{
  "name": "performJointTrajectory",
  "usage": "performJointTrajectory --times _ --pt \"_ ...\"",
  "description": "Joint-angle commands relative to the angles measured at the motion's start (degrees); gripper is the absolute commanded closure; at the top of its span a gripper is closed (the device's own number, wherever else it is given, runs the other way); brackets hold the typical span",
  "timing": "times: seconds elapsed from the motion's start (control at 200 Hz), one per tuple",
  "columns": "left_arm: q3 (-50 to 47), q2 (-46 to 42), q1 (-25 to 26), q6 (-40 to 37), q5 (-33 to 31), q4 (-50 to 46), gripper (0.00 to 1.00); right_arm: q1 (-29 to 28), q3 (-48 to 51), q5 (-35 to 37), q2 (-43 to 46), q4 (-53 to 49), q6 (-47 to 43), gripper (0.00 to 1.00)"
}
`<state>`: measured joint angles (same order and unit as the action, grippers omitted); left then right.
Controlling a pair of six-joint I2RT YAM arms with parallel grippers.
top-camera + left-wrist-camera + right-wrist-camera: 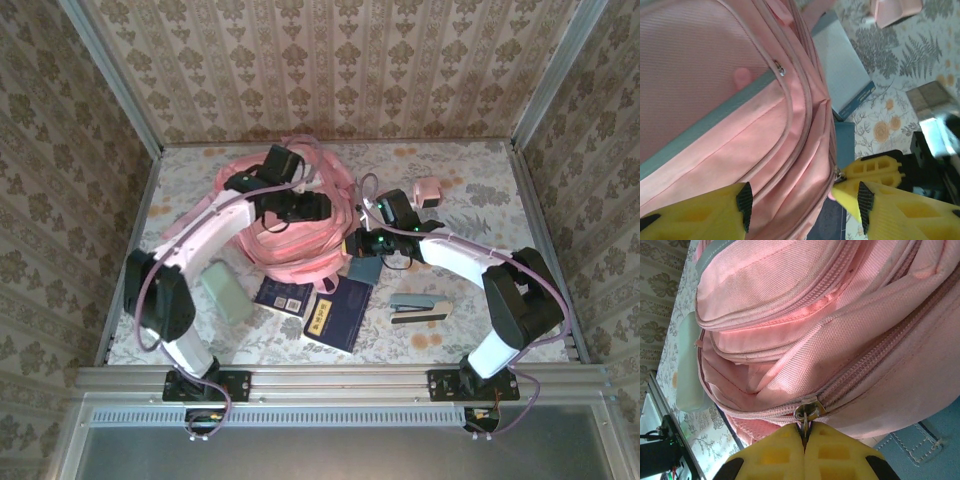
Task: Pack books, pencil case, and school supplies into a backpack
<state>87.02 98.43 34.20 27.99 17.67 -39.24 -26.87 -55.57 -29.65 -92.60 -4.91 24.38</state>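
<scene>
Right gripper [805, 434] first: my yellow fingertips are pressed hard together, pinching the small metal zipper pull [805, 413] on the pink backpack [815, 315], and the zip track runs away up and to the right from that pinch. Over to the left wrist camera, where my left gripper [804, 201] stands spread wide, one yellow finger on either side, above the bag's rounded edge. Nothing is clamped between them, just pink fabric below the gap. Just beyond, at the seam, I can see my right fingers [875, 170] on the pull. From above, the backpack lies in the middle of the table [480, 180] with both my arms reaching in over it, the right one at its right-hand edge. The pale green pencil case [227, 292] sits out on the table near the bag's lower left side, not touching it that I can tell. Two navy books [338, 314], one with a yellow label, lie side by side just below the bag, and the stapler [420, 308] rests to their right, well clear. The pink boxy item [427, 192] stands behind my right wrist. The teal pad [365, 270] lies under that wrist, hard against the bag's edge, and the grey-white pad [842, 60] is tucked partly beneath the backpack beside it.
</scene>
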Motion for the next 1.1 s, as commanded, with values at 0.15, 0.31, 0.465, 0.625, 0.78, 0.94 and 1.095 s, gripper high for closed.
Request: performJointTrajectory --times 0.15,0.31,0.465,0.625,0.78,0.94,1.095 --pt "7.1 9.5 1.5 -2.0 7.0 -0.8 0.49 0.0 0.5 -4.7 0.6 4.3 1.0 1.0" --pt "7.3 12.4 1.7 -0.9 6.2 -0.5 0.51 0.4 1.3 -5.2 0.7 5.0 1.1 1.0" --pt "8.7 11.0 0.9 -4.6 1.4 -3.1 0.52 0.5 1.8 -5.6 0.2 5.2 1.1 1.0" --pt "13.4 10.1 -1.4 -14.5 1.0 -7.3 0.45 0.6 2.1 -5.9 -0.2 5.0 0.7 1.0" --pt "19.9 15.7 -4.6 -18.6 0.9 -12.4 0.37 0.5 2.2 -6.0 -0.6 4.9 0.2 1.0" --pt "25.2 22.0 -6.6 -19.6 5.1 -16.4 0.34 0.7 1.8 -6.3 -0.7 4.9 0.2 1.0" --pt "26.1 24.2 -6.5 -20.6 6.7 -18.4 0.36 0.9 1.4 -6.6 -0.6 4.5 -0.1 1.0"
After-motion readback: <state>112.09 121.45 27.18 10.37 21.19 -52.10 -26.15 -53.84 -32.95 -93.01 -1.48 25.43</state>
